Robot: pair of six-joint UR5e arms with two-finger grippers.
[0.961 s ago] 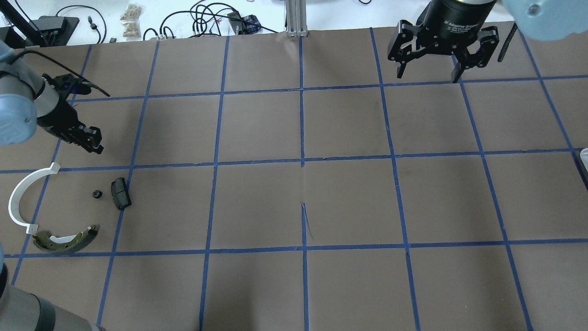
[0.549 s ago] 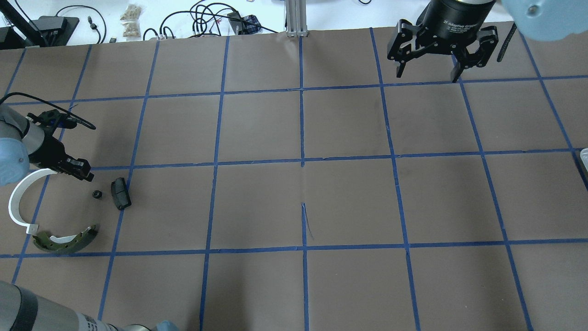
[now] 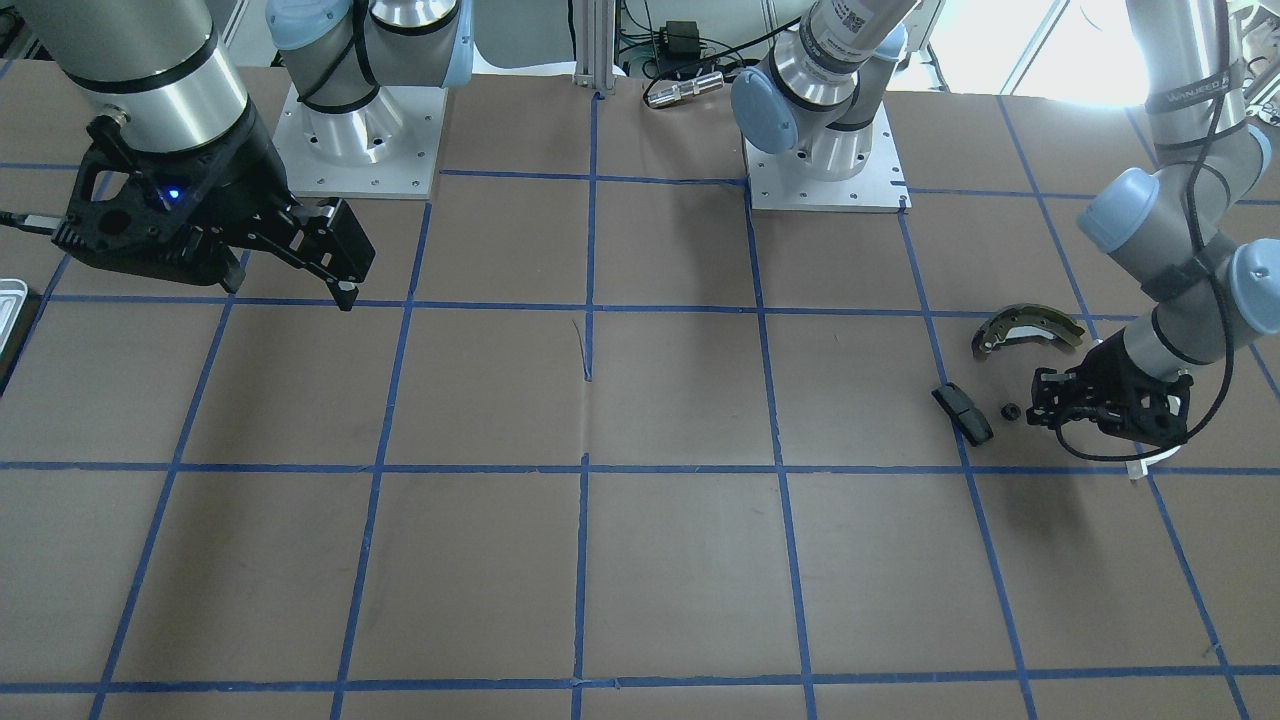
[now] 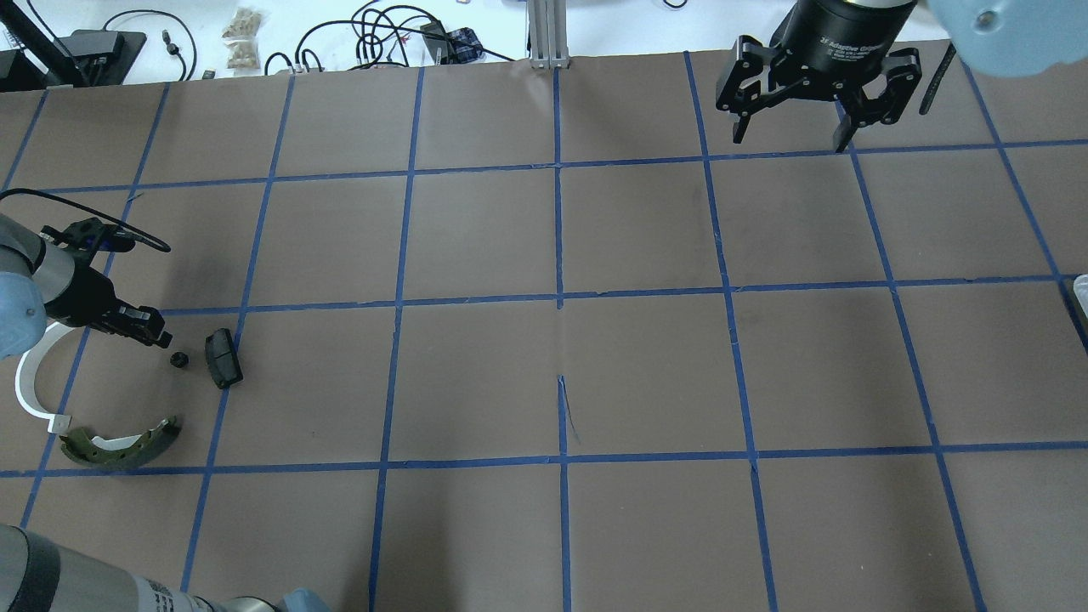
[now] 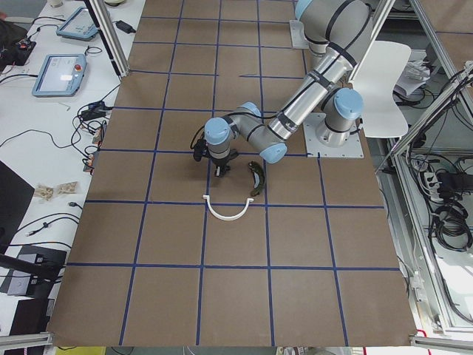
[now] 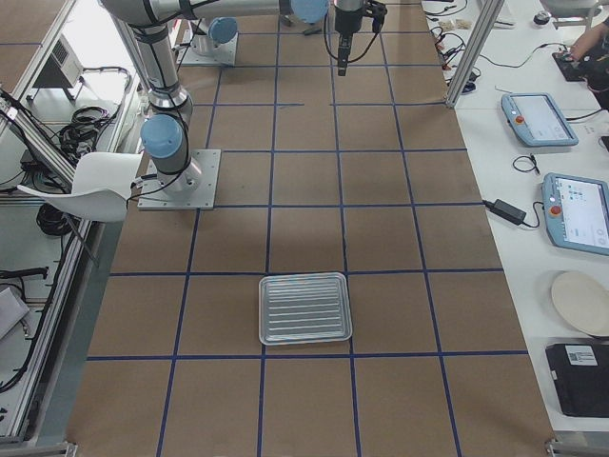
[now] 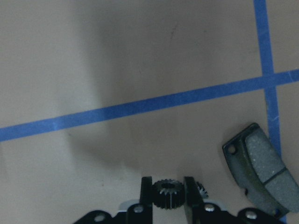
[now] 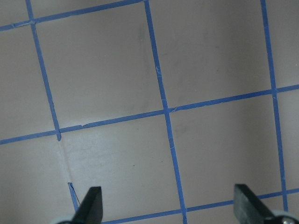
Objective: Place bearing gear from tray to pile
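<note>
My left gripper (image 4: pixel 158 333) is opening around a small black bearing gear (image 7: pixel 168 194), which sits between its fingers in the left wrist view. It hangs low over the pile. The pile holds an olive brake shoe (image 4: pixel 119 446), a white plastic arc (image 4: pixel 25 382), a black oblong block (image 4: pixel 223 357) and a second small gear (image 4: pixel 178 359), which lies just beside the fingertips. My right gripper (image 4: pixel 792 132) is open and empty, high over the far right of the table. The tray (image 6: pixel 304 278) stands empty at the table's right end.
Brown paper with a blue tape grid covers the table. Cables and a small bag lie beyond the far edge (image 4: pixel 382 34). The two arm bases (image 3: pixel 360 140) stand at the robot's side. The tray's edge shows at the overhead view's right border (image 4: pixel 1081 287).
My left gripper has moved toward the robot's side and down, from beyond the blue line to right beside the gear on the table. The pile's parts and the right arm have not moved.
</note>
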